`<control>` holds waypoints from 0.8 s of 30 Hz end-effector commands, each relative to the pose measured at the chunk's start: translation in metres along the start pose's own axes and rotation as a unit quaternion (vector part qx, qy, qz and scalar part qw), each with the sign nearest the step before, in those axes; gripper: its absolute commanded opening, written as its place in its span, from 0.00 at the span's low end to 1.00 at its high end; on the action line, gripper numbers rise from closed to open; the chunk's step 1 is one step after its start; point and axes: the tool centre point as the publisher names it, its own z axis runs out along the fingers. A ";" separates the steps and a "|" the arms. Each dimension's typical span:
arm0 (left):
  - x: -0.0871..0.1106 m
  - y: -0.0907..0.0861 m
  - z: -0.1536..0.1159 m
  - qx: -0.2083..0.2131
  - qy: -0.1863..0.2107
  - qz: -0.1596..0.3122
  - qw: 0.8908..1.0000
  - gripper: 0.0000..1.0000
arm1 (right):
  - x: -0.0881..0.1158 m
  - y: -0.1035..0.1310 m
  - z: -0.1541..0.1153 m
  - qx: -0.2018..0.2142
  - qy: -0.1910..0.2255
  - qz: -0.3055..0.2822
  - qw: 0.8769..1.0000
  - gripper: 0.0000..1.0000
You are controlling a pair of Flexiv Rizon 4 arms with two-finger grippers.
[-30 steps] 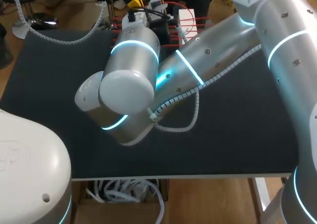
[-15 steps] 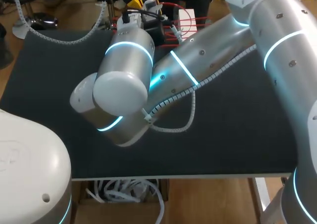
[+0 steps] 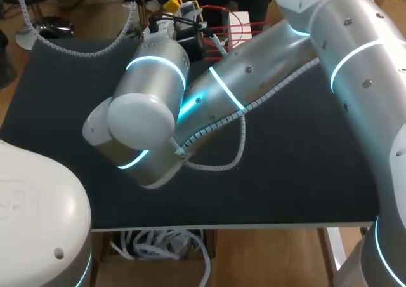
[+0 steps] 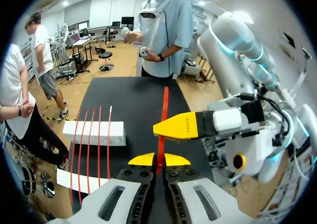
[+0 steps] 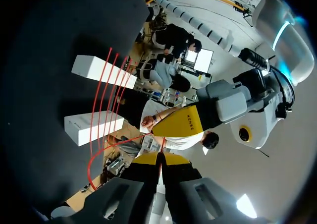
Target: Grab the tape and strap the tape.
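Tape (image 4: 162, 105), thin and red, clamped between tips of left claw (image 4: 159, 159). Runs straight ahead from there over black table (image 4: 133, 95). Sits beside white block (image 4: 94, 133) crossed by more red strips (image 4: 99, 149). Same at right claw (image 5: 159, 158): tips together on tape, with loop of it curling off to one side and two white blocks (image 5: 101, 71) (image 5: 91, 127) further ahead. Claws nearly tip to tip on same strip.
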 end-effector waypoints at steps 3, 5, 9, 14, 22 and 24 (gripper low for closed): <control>0.000 -0.001 -0.001 -0.001 0.001 0.000 1.000 0.00 | -0.007 0.011 -0.001 0.005 0.007 -0.002 1.000 0.00; 0.000 -0.001 -0.001 -0.001 0.001 0.000 1.000 0.00 | -0.008 0.013 -0.001 0.005 0.008 -0.002 1.000 0.00; 0.000 -0.001 -0.001 -0.001 0.001 0.000 1.000 0.00 | -0.008 0.014 -0.001 0.005 0.009 -0.002 1.000 0.00; 0.000 -0.001 -0.001 -0.001 0.001 0.000 1.000 0.00 | -0.008 0.014 -0.001 0.006 0.008 -0.006 1.000 0.00; 0.000 -0.001 -0.001 -0.001 0.001 0.000 1.000 0.00 | -0.006 0.011 -0.005 0.000 0.004 -0.011 1.000 0.09; 0.000 -0.001 -0.001 -0.001 0.001 0.000 1.000 0.00 | -0.006 0.008 -0.008 -0.003 0.003 -0.012 1.000 0.08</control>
